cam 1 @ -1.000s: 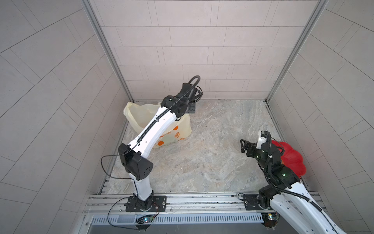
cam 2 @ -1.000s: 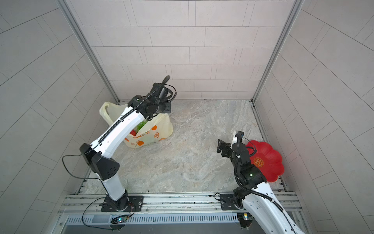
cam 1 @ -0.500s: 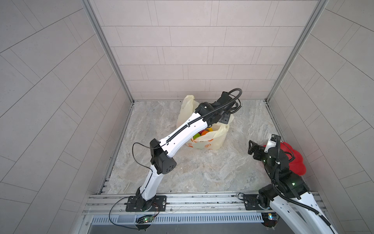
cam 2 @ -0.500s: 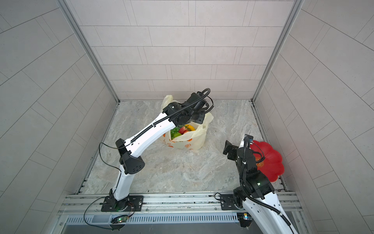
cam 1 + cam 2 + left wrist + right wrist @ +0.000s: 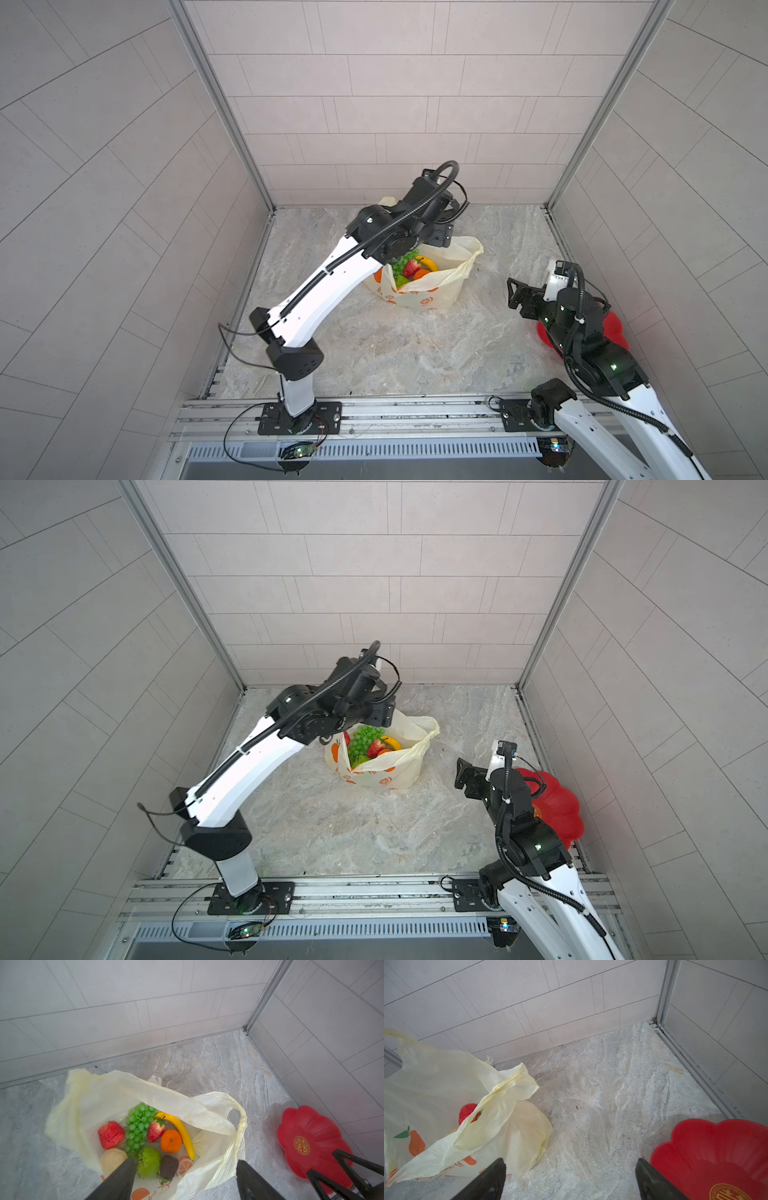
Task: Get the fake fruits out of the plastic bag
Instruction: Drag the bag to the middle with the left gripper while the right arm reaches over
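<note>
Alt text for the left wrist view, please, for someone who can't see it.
An open pale-yellow plastic bag sits on a marbled floor, holding fake fruits: green grapes, a banana, strawberry, orange, plus red, green, brown and cream ones. The left gripper hangs over it, jaws apart; a red flower-shaped plate lies apart from the bag.

You have a grey marbled floor point(image 5: 395, 353); pale tiled walls point(image 5: 374, 104) rise on three sides of it, metal posts point(image 5: 221, 104) stand at its far corners, light even.
</note>
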Controlling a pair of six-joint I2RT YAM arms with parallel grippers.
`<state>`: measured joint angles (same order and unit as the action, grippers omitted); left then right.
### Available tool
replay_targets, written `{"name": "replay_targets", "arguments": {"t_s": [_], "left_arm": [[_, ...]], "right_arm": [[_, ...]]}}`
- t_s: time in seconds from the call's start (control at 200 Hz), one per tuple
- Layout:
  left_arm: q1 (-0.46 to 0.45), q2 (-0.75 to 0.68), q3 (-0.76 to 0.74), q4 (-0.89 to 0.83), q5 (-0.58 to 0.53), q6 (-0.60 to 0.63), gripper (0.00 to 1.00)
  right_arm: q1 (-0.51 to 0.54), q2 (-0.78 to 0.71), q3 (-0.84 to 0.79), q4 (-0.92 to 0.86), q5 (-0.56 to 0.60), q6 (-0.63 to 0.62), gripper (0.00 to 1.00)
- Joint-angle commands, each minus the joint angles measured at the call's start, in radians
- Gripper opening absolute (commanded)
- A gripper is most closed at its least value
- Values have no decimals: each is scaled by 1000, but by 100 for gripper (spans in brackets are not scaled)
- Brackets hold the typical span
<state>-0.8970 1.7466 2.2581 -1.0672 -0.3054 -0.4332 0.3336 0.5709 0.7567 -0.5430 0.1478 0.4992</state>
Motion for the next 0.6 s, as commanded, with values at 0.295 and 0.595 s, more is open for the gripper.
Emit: {"name": "replay_targets", "arguments": {"t_s": [0.295, 0.595], "left_arm": [[83, -100, -210, -43, -269, -31, 96], [251, -15, -370, 55, -88, -88, 100]], "right_arm": [[76, 427, 240, 44, -80, 49, 95], [96, 630, 314, 74, -169, 118, 95]]}}
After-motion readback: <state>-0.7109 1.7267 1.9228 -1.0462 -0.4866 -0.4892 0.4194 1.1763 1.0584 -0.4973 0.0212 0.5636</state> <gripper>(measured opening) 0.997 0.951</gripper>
